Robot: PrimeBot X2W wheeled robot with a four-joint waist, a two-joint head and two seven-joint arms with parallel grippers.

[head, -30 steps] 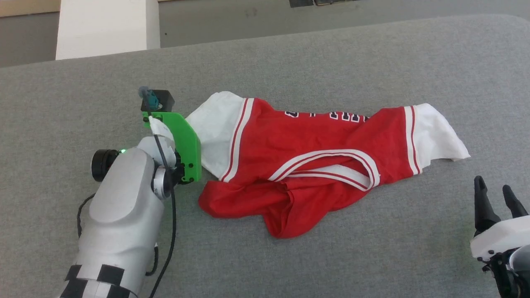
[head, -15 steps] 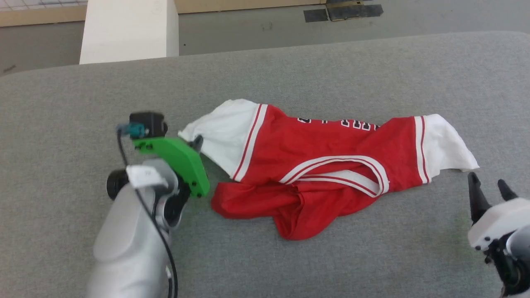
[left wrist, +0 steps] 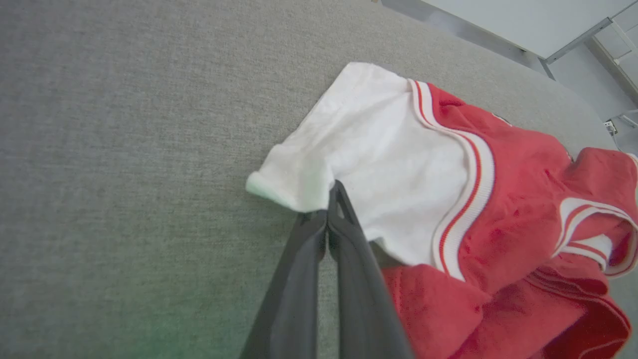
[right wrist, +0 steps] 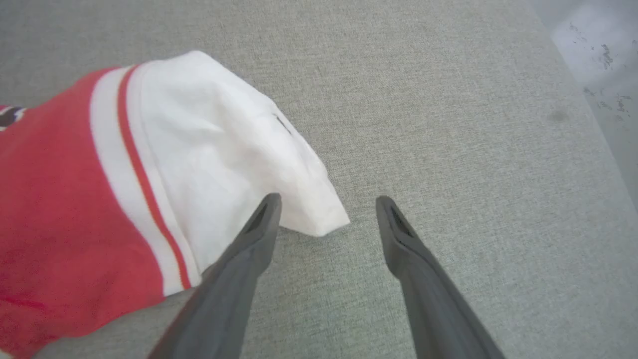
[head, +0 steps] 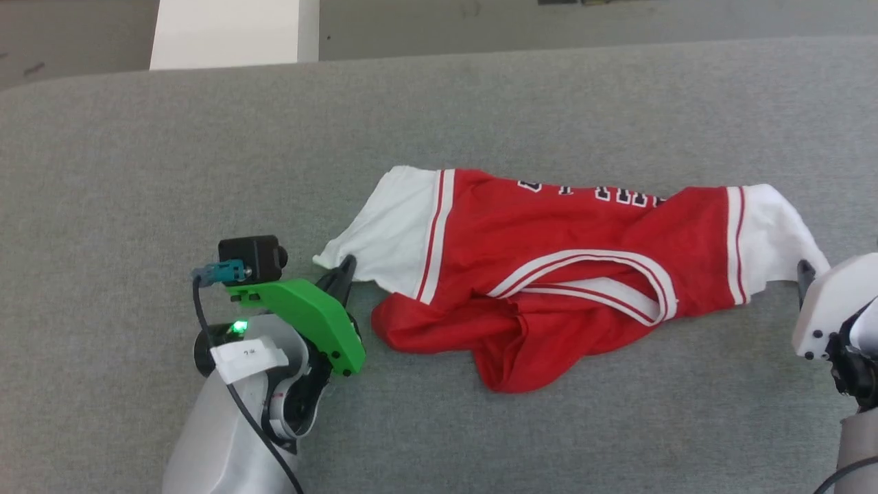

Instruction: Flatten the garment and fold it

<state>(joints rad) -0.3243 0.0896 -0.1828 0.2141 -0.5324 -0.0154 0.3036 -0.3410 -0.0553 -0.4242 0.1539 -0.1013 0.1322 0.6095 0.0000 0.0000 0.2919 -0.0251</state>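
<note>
**A:** Start at the left gripper (left wrist: 331, 202). How do its fingers stand?

**B:** Pressed together, tip to tip. The hem of a white sleeve (left wrist: 379, 154) is pinched between them, close to that sleeve's outer corner.

**A:** And the right gripper (right wrist: 327, 202)?

**B:** Spread wide, holding nothing. The corner of the other sleeve (right wrist: 219, 149) lies between its two fingers. The picture is soft there, so I cannot tell whether the nearer finger touches the cloth or hangs just above it.

**A:** Where does the garment (head: 549, 233) lie?

**B:** On the grey padded table (head: 480, 103), stretched sideways between the two grippers, one sleeve toward each. It is not flat. The red body is bunched and folded over itself along the near edge, and a lump of it sticks out toward the robot. The striped collar (head: 607, 278) sits on the near side, and the lettering (head: 617, 195) runs along the far edge, cut off by the fold.

**A:** Anything else around the left arm?

**B:** A green bracket (head: 309, 319) on the wrist, with a small black camera (head: 250, 254) on top. Beyond the table's far edge stands a white block (head: 226, 31).
</note>
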